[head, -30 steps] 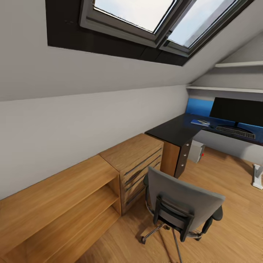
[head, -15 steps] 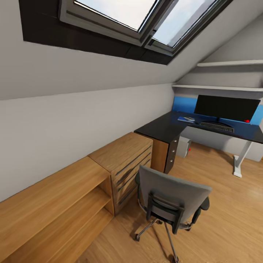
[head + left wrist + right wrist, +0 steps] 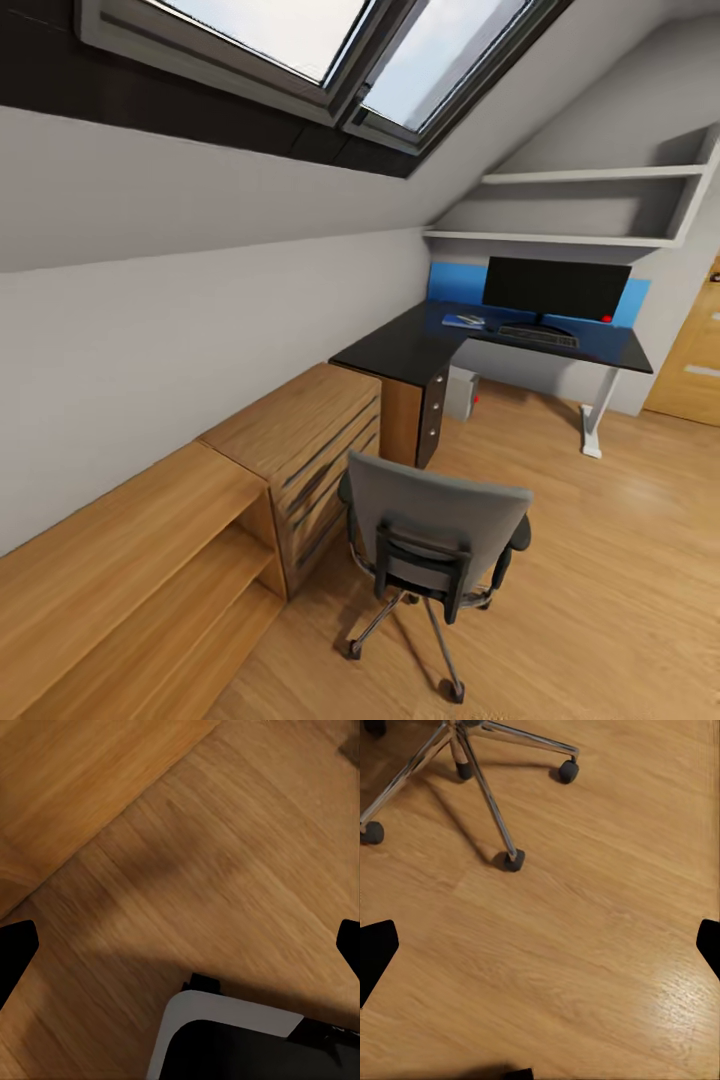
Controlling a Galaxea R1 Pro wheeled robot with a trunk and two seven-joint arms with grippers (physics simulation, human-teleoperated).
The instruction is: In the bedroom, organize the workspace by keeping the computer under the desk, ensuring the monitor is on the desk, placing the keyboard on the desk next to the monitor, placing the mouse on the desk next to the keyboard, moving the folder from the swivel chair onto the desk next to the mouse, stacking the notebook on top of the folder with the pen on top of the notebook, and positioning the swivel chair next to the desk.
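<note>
The monitor (image 3: 556, 288), keyboard (image 3: 538, 337) and folder (image 3: 463, 321) sit on the tabletop (image 3: 400, 350). The computer (image 3: 460, 392) stands beneath it. Both grippers, left (image 3: 180, 945) and right (image 3: 540, 945), are spread wide, holding nothing.

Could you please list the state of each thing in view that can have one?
Swivel chair: upright on the floor, away from the desk, back toward the camera.
Monitor: upright on the desk, screen dark.
Keyboard: flat on the desk before the monitor.
Computer: standing under the desk.
Skylight: shut.
Door: shut, as far as visible.
Left end effector: open.
Right end effector: open.
</note>
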